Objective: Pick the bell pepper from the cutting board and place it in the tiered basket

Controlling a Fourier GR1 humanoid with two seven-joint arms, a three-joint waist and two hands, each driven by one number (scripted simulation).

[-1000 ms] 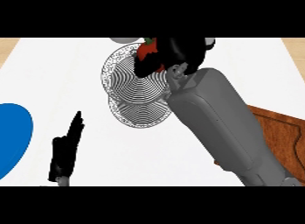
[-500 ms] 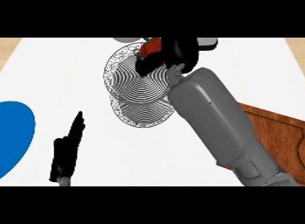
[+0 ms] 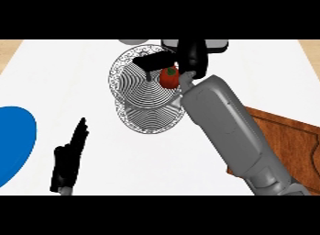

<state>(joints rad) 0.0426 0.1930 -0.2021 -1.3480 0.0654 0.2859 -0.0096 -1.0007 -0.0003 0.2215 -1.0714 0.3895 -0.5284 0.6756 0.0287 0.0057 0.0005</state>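
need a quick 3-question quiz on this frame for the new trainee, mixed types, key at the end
1. True or false: the left hand is open at the view's lower left and holds nothing.
2. Fill in: the cutting board lies at the view's ___ side.
3. Where is the bell pepper?
A) on the cutting board
B) over the tiered basket, just below the right hand
C) in the left hand

Key: 1 true; 2 right; 3 B.
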